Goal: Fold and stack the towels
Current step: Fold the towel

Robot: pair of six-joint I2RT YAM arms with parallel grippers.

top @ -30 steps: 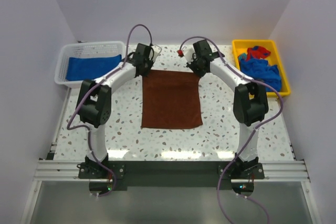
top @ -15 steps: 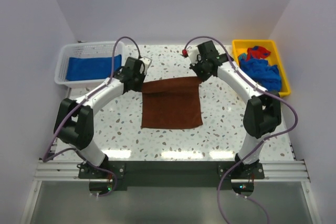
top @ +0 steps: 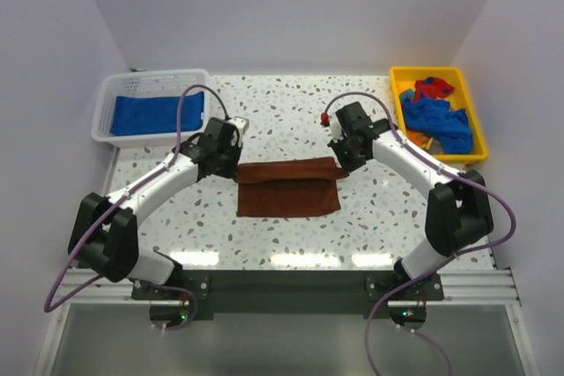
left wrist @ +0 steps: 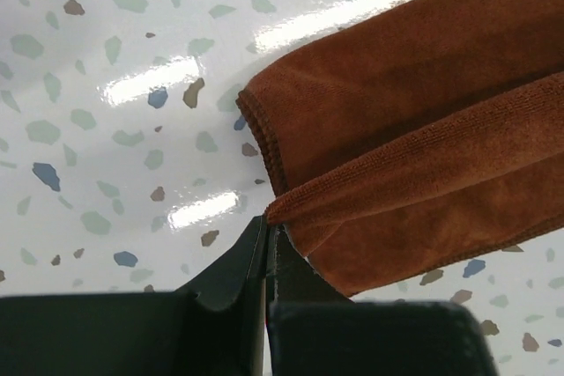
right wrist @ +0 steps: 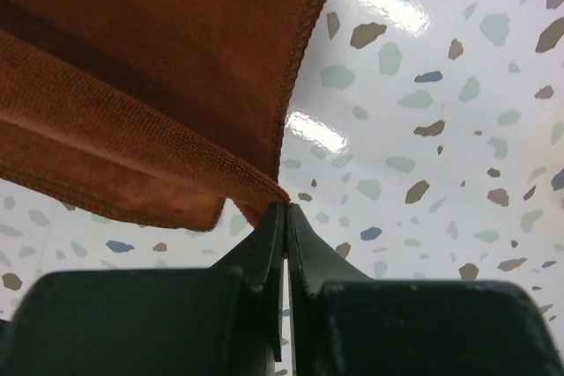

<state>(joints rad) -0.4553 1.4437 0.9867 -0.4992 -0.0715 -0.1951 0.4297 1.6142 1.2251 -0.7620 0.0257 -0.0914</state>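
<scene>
A rust-brown towel (top: 288, 189) lies in the middle of the speckled table, its far edge lifted and drawn over toward the near edge. My left gripper (top: 236, 165) is shut on the towel's far-left corner (left wrist: 275, 209). My right gripper (top: 341, 167) is shut on the far-right corner (right wrist: 280, 196). Both wrist views show the pinched hem hanging above the lower layer of the brown towel (left wrist: 423, 129) (right wrist: 132, 103). A folded blue towel (top: 147, 115) lies in the white basket. Blue towels (top: 438, 119) and a red one with blue patches (top: 431, 87) are heaped in the yellow tray.
The white lattice basket (top: 107, 99) stands at the far left of the table. The yellow tray (top: 465, 85) stands at the far right. Grey walls close in the back and both sides.
Both grippers have moved toward the near edge, carrying the towel's far edge with them. The towel went from being spread full length, its far edge held up, to half folded over itself.
</scene>
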